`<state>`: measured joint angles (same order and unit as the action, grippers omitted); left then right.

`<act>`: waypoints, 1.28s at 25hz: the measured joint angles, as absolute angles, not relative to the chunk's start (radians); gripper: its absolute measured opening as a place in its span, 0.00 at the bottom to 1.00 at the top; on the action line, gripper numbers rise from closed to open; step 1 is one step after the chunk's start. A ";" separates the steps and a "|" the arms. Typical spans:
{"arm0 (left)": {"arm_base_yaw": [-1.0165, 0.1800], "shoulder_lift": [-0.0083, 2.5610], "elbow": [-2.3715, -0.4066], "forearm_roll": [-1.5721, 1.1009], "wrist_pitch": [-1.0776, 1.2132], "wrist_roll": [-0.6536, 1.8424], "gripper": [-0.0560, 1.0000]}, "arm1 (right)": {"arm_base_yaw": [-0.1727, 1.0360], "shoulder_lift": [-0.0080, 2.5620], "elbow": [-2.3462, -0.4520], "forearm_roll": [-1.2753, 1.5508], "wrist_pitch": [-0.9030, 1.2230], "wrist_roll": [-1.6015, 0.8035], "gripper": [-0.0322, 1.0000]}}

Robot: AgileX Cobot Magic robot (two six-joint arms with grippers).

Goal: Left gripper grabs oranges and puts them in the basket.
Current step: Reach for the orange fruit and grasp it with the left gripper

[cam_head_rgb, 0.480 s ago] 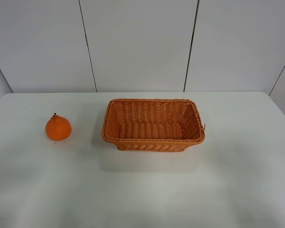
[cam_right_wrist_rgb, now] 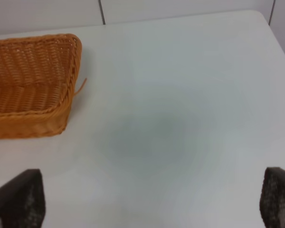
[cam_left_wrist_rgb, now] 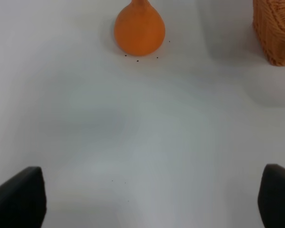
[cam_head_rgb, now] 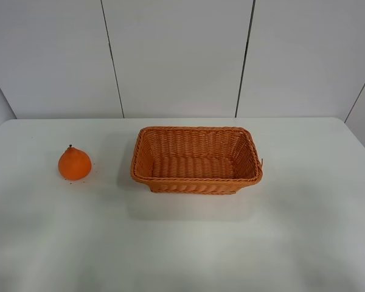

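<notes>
Resting upright on its base, the orange [cam_head_rgb: 74, 165] is seen on the tabletop [cam_head_rgb: 292, 231] well to the left of the basket [cam_head_rgb: 194, 182] in the high view. It stands apart from the basket, with its knob and dark stem turned upward. Nothing lies in the basket, so the task is judged not yet begun. The left tool [cam_left_wrist_rgb: 147, 197] is held with its jaws spread wide and nothing between them. It is aimed so that the orange lies straight ahead, which is judged a ready line for an approach. The right tool [cam_right_wrist_rgb: 147, 197] is likewise spread and empty, held on the side of the basket away from the fruit, presumably out of the way. Neither arm is shown in the high view. The tabletop is plain white and matte, with a few dark specks beside the orange. Pale grey wall panels [cam_head_rgb: 176, 55] with dark seams are seen behind the basket.
</notes>
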<state>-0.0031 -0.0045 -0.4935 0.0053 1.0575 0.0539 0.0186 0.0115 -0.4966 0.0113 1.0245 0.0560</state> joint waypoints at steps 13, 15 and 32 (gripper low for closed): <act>-0.003 -0.005 -0.493 0.000 1.057 0.054 1.00 | 0.019 0.012 -0.497 0.011 1.024 0.056 0.70; -0.003 -0.005 -0.493 0.000 1.057 0.054 1.00 | 0.019 0.012 -0.497 0.011 1.024 0.056 0.70; -0.003 0.472 -0.621 -0.081 0.931 0.127 1.00 | 0.019 0.012 -0.497 0.011 1.024 0.056 0.70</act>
